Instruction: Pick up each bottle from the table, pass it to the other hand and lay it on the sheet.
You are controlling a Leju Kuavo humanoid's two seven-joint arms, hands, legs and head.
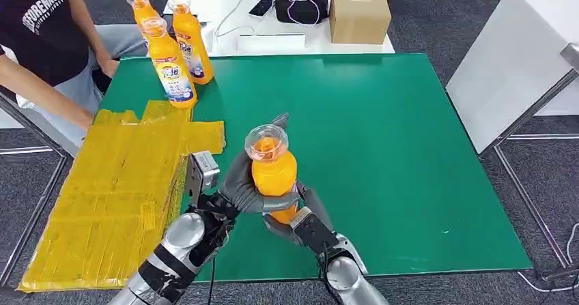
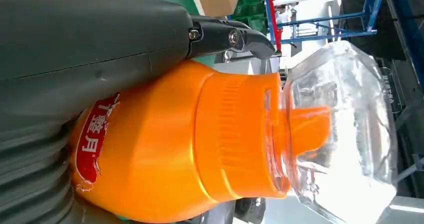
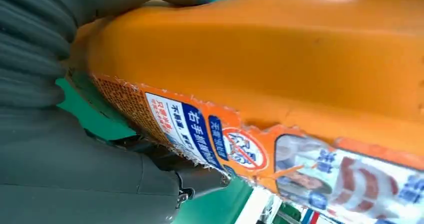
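While our left hand (image 1: pixel 247 185) is open around the bottle (image 1: pixel 274 172), our right hand (image 1: pixel 300 224) grips its base. It stands upright above the table (image 1: pixel 410 155)

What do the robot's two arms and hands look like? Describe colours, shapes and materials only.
Both arms are rounded silver tubes with black bands near the wrists. The left hand has a smooth grey cover and darker fingers with small screws; a grey boxy unit sits by its wrist. The right hand has a dark grey ribbed cover and black back.

Yellow sheet (image 1: pixel 109 196) lies bare at the table's left; three upright bottles (image 1: pixel 174 49) and a person's arm (image 1: pixel 41 93) crowd its far end
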